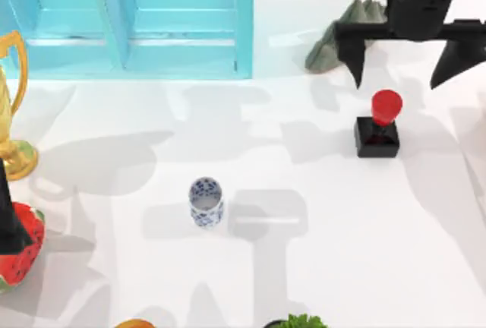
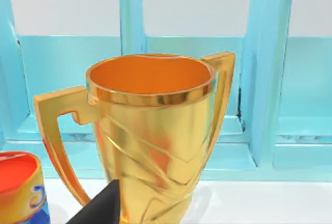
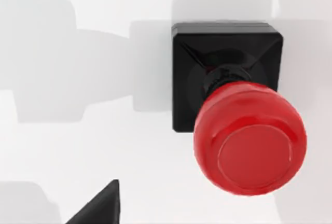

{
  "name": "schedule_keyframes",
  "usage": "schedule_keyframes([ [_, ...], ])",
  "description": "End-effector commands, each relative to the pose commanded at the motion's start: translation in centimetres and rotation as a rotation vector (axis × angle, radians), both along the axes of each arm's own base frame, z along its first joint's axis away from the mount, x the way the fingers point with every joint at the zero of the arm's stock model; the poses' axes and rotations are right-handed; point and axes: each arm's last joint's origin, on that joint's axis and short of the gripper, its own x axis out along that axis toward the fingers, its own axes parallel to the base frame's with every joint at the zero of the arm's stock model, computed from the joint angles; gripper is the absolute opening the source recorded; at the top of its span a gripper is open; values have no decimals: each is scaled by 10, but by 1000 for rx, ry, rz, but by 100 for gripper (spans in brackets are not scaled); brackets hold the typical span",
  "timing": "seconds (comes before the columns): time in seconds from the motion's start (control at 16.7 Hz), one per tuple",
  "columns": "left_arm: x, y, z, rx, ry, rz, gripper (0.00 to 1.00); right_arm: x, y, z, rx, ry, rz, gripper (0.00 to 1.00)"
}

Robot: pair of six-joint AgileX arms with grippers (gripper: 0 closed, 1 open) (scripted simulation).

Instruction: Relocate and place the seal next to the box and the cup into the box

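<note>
My right gripper (image 1: pixel 408 61) hangs wide open, empty, above the stamp (image 1: pixel 377 134); its glossy knob looks slippery, so grip squarely.

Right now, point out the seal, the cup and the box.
seal (image 1: pixel 386 105), top view, on its red knob.
cup (image 1: pixel 206 192), top view, on its open rim.
box (image 1: pixel 243 17), top view, on its right blue wall.
</note>
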Motion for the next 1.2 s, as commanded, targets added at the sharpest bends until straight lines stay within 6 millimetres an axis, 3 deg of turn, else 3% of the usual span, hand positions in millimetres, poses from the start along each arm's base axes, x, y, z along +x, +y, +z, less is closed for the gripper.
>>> schedule_keyframes([
  [0.3, 0, 0, 0, 0, 0, 0, 100, 1, -1, -4, 0, 0, 0, 100],
  [0.78, 0, 0, 0, 0, 0, 0, 100, 1, 0, -75, 0, 0, 0, 100],
  [1.08, 0, 0, 0, 0, 0, 0, 100, 0, 0, -80, 0, 0, 0, 100],
  [1.2, 0, 0, 0, 0, 0, 0, 100, 0, 0, -80, 0, 0, 0, 85],
])
